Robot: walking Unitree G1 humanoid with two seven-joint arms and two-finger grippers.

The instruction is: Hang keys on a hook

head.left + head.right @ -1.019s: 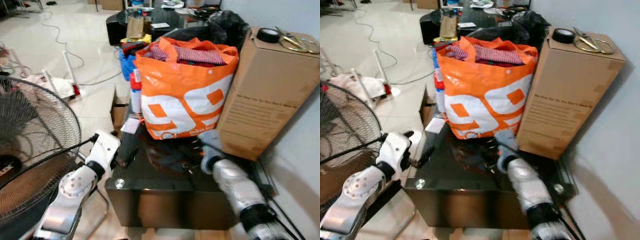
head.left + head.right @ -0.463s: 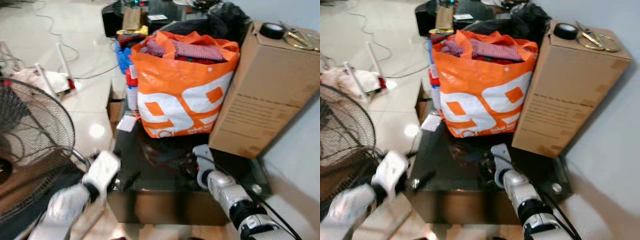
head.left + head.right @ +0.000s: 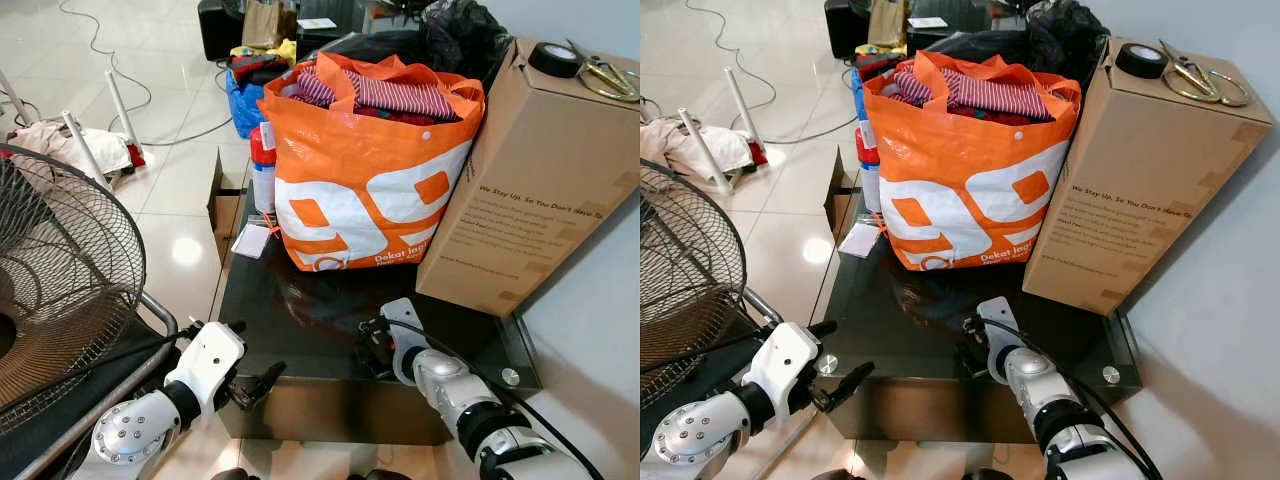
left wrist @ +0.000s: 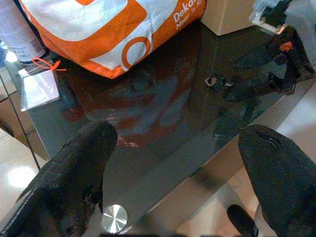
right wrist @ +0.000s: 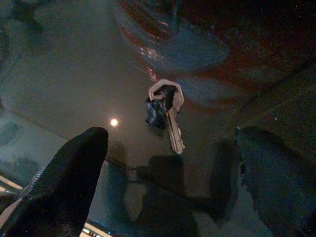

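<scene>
Cluttered room, pale tiled floor; work surface was a low table with a dark glass top [image 3: 300,330], very reflective.

I had the right gripper [image 5: 168,163] low over the glass near the table's front edge, fingers spread wide and empty. In its wrist view the keys [image 5: 165,112] lay flat on the glass, between and just ahead of the two black fingers [image 5: 66,182]: a silver key on a ring with a small dark fob, untouched. From the head camera the right gripper [image 3: 378,340] sat in front of the orange shopping bag [image 3: 370,170], which was stuffed with clothes; the keys themselves were too small and dark for me to pick out there.

The left gripper [image 4: 173,168] hung open and empty just off the table's front left corner, fingers wide apart, looking across the glass at the bag and at the right gripper on the far side.

Further out: tall cardboard box [image 3: 530,170] just beside the bag, a roll of tape [image 3: 553,58] and scissors [image 3: 603,75] on top; a fan grille [image 3: 60,280] to my left; cables on the floor beyond.

My read: the pick-up step, grasp not yet made. The next move called for lowering the right fingers either side of the keys and closing on the fob or ring, since a flat key on slick glass would likely skid. I saw no hook, so finding one came after.
</scene>
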